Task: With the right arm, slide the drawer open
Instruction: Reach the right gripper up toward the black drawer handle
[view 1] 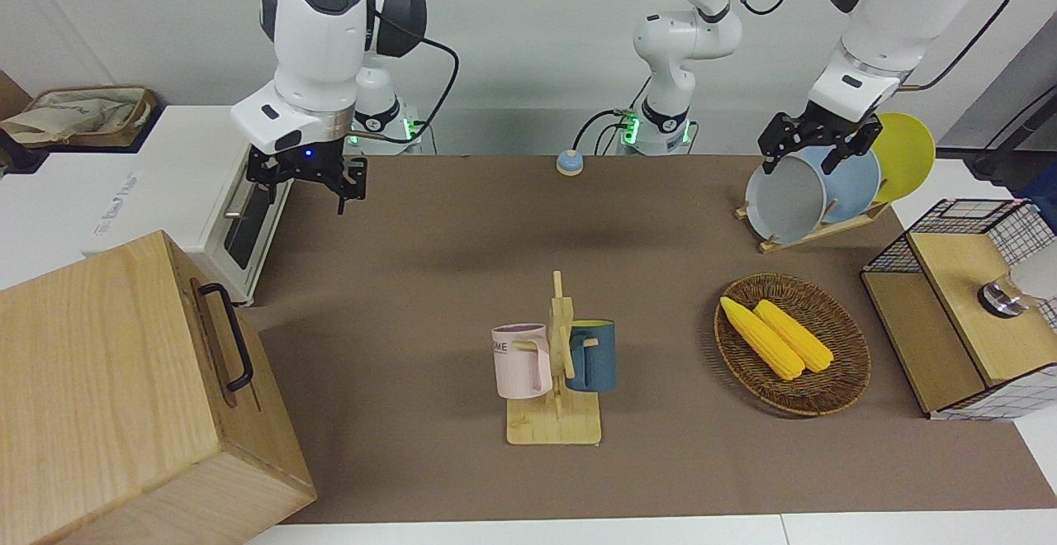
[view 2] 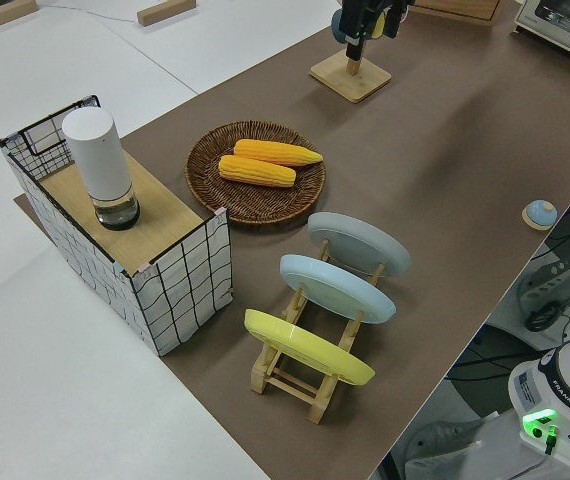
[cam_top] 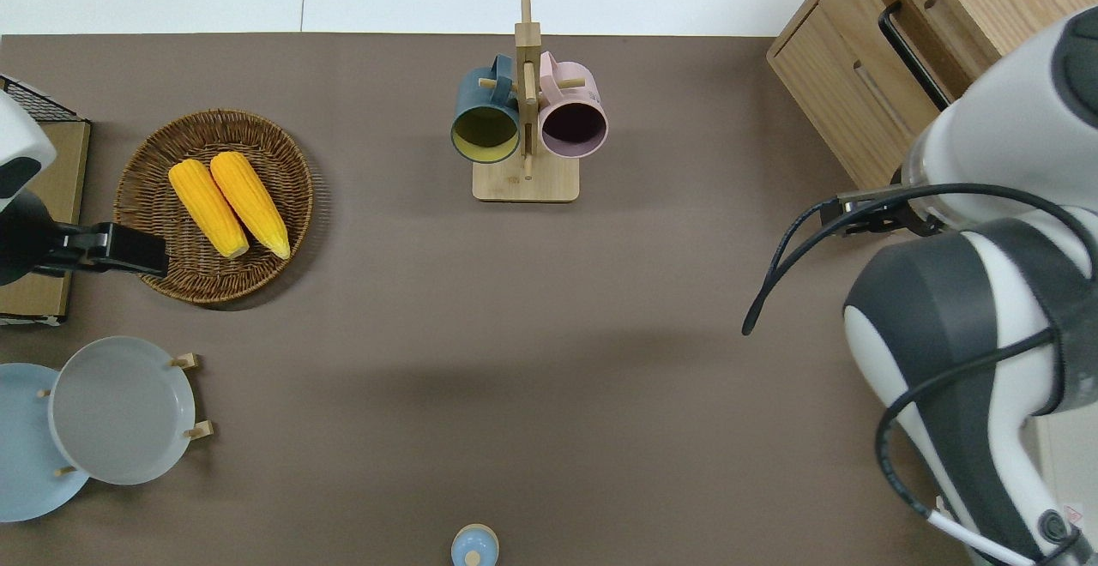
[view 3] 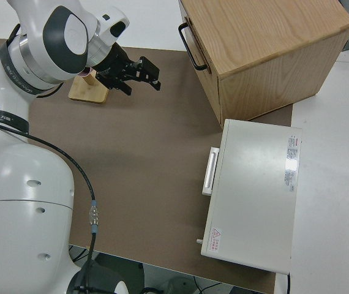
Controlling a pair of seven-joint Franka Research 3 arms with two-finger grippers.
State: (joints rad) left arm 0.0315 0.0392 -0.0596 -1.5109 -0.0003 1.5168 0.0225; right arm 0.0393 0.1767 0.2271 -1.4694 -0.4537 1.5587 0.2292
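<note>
Drawer [view 1: 216, 345] is seen closed in the light-wood box [view 1: 107, 396] at the lower left of the front view, black bar handle [view 1: 228, 335] on its front. White toaster oven [view 1: 177, 190] sits just beside the box, nearer to the robots. Wooden mug rack [view 1: 560, 363] with pink mug [view 1: 522, 361] and blue mug [view 1: 592, 354] is placed mid-table, well apart from the drawer. Wicker basket [view 1: 842, 384] with two corn cobs [view 1: 776, 337], plate rack [view 1: 813, 231] and wire-mesh cabinet [view 1: 962, 305] are found at the frame's right. No object lies between drawer front and open mat. Right gripper [view 1: 307, 172] is held raised at upper left of the front view, wrist bent downward, blue light lit, fingers parted and empty, clear of the handle. Left arm is parked; its fingers are open and empty.
</note>
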